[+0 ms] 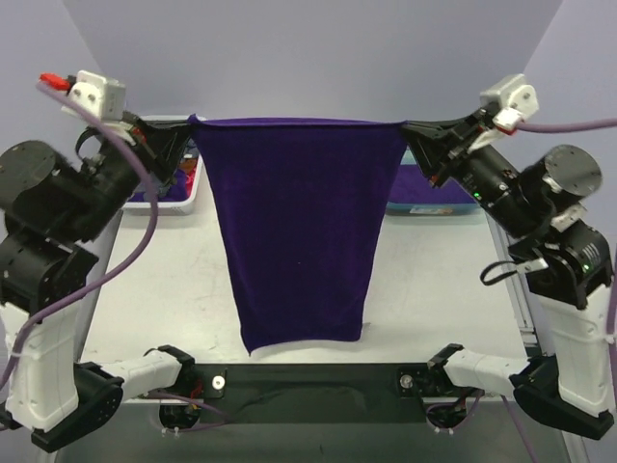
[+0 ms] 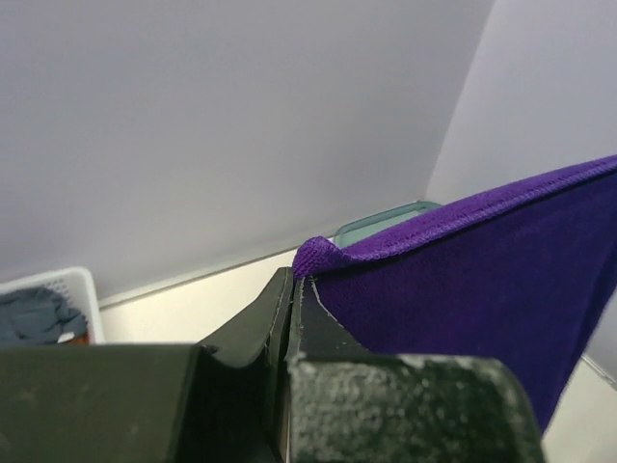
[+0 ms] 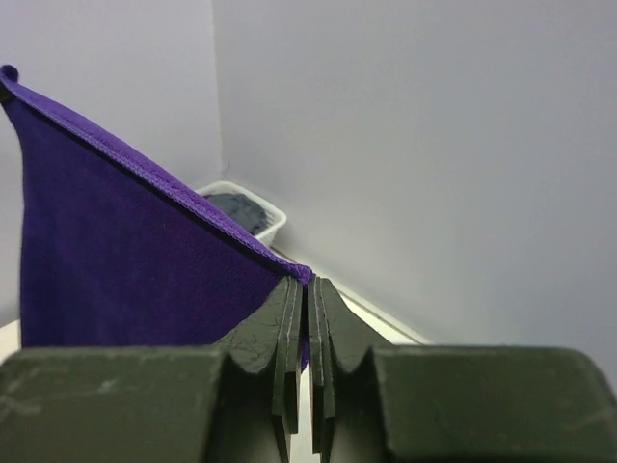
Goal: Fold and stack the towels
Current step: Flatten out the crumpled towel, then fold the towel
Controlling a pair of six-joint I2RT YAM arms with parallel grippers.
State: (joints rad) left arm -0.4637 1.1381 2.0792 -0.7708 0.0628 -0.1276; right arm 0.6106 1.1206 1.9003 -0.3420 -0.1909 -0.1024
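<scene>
Between the two claws, high above the desk (image 1: 164, 289), the purple towel (image 1: 304, 231) hangs with its top edge stretched straight. The left claw (image 1: 191, 125) is pinched tight on one top corner and the right claw (image 1: 406, 126) is clamped on the other. Both wrist views show the hem caught right at the tips.

Below the claws the cloth drapes freely and narrows toward its lower edge. That edge perhaps just brushes the desk, though the top view does not settle it.

It looks soft, light and limp, so it should sag and swing when moved. The hemmed corners look like the surest holds, while a grip mid-cloth would likely bunch it.

Beneath the left claw sits a white basket (image 2: 58, 283) holding a slate-grey towel (image 2: 34, 313). Beneath the right claw is a teal tub (image 2: 381, 224).
</scene>
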